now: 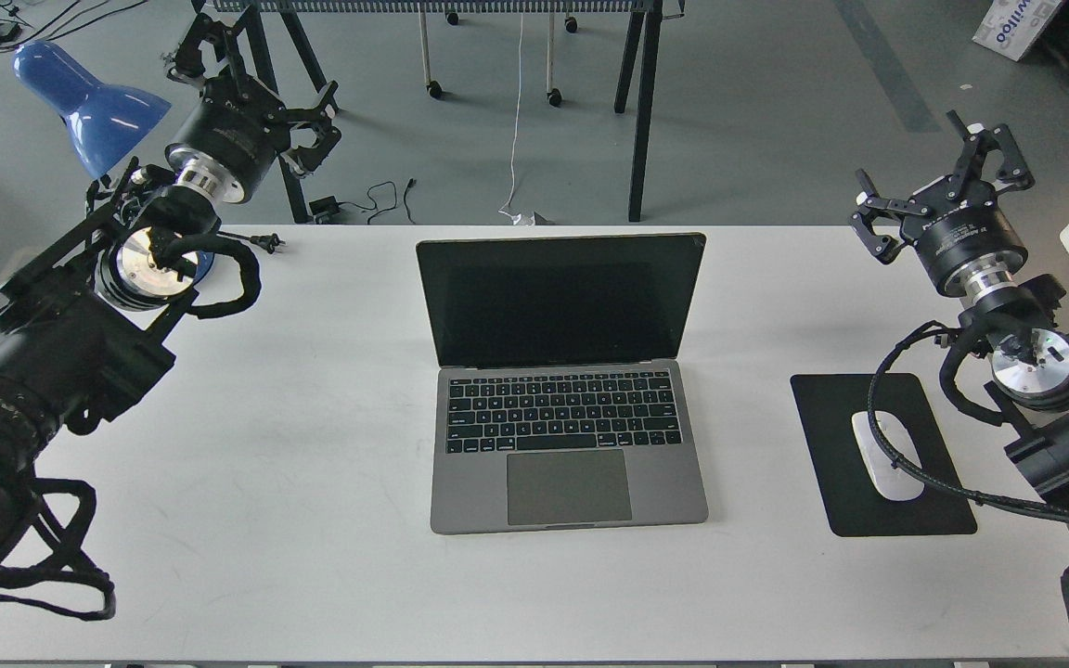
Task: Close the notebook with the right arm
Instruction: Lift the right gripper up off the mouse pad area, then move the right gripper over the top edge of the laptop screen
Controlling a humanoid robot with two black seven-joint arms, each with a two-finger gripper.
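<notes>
Grey metal notebook (564,390) lies open at the centre of the white surface (312,445), screen upright and dark. Right arm (1036,371) hovers at the far right beyond the black mouse pad (831,464), jaws spread, holding nothing. Left arm (126,269) jaws likewise spread, well apart from the notebook.

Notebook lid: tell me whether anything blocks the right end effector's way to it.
Nothing visible does. The right end effector hangs open above the table's far right; bare table lies between it and the open notebook. The mouse pad and mouse sit nearer, off that line.
</notes>
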